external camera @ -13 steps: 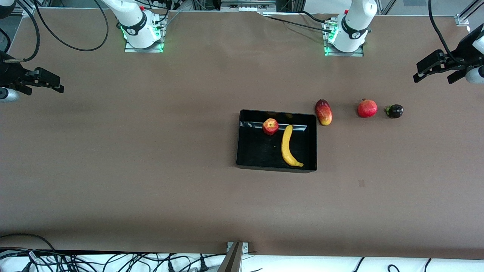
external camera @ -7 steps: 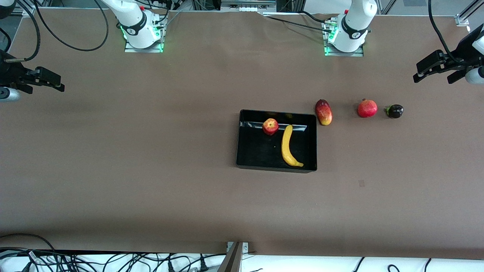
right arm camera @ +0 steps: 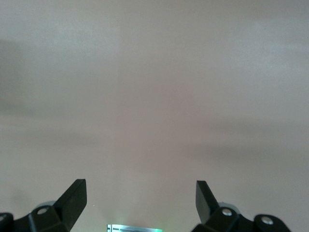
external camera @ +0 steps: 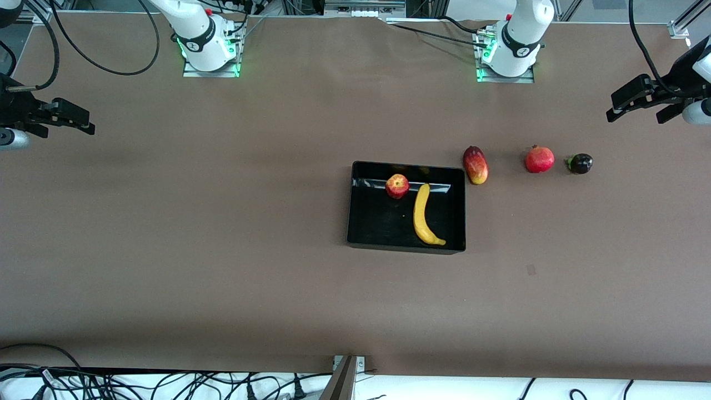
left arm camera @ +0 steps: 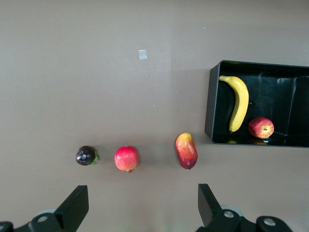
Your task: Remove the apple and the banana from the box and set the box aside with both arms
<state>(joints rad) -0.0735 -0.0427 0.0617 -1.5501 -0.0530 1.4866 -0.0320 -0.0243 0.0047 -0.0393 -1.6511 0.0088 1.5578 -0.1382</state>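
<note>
The black box (external camera: 405,165) rests mid-table, and inside it lie the red apple (external camera: 397,186) and the yellow banana (external camera: 422,216). The left wrist view shows the same box (left arm camera: 209,106), banana (left arm camera: 239,101) and apple (left arm camera: 261,128). My left gripper (external camera: 636,108) hangs open over bare table at the left arm's end, with nothing between its fingers (left arm camera: 143,205). Over bare table at the right arm's end, my right gripper (external camera: 68,132) is also open and empty (right arm camera: 141,200). Both are well away from the box.
A red-yellow mango (external camera: 475,165) lies beside the box toward the left arm's end, then a pomegranate (external camera: 539,159) and a dark purple fruit (external camera: 580,163). The arm bases (external camera: 208,50) stand along the table's edge. Cables lie off the table's edge nearest the front camera.
</note>
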